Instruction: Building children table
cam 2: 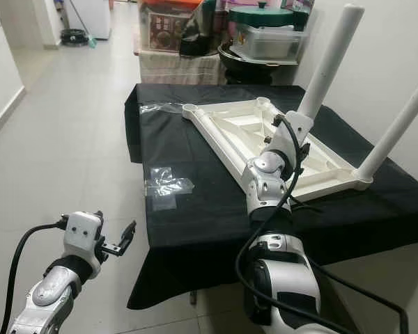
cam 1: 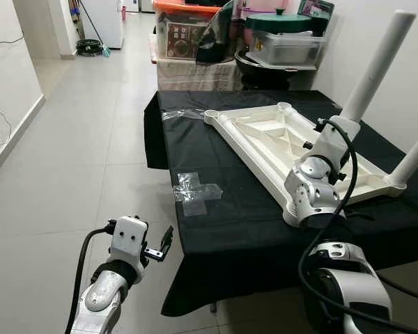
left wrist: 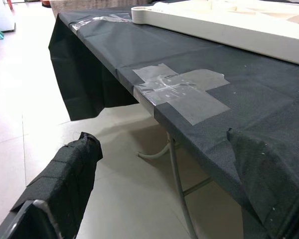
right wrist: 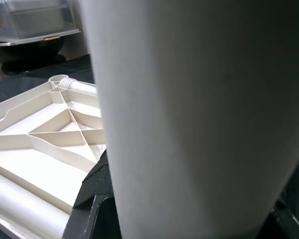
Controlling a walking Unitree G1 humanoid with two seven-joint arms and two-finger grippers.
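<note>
Grey-tiled floor runs round a folding worktop (cam 1: pixel 265 229) draped in black cloth, and on it the cream plastic child's tabletop (cam 1: pixel 279 142) lies upside down, its ribbed underside up. 2 white cylindrical legs (cam 1: pixel 376 66) stand in its corner sockets on the robot's right side. The right gripper (right wrist: pixel 189 219) is at the base of the nearer one, its black fingers closed round that leg. 2 sockets, at the far corner (cam 1: pixel 284 107) and the left corner (cam 1: pixel 210 115), are empty, so by my judgement the build is about half done, with 2 legs left to fit. Patches of clear tape (cam 1: pixel 195 191) sit on the cloth. The left gripper (cam 1: pixel 161 247) hangs open and empty beside the worktop's left edge. Boxes and pots (cam 1: pixel 279 35) stand beyond.
</note>
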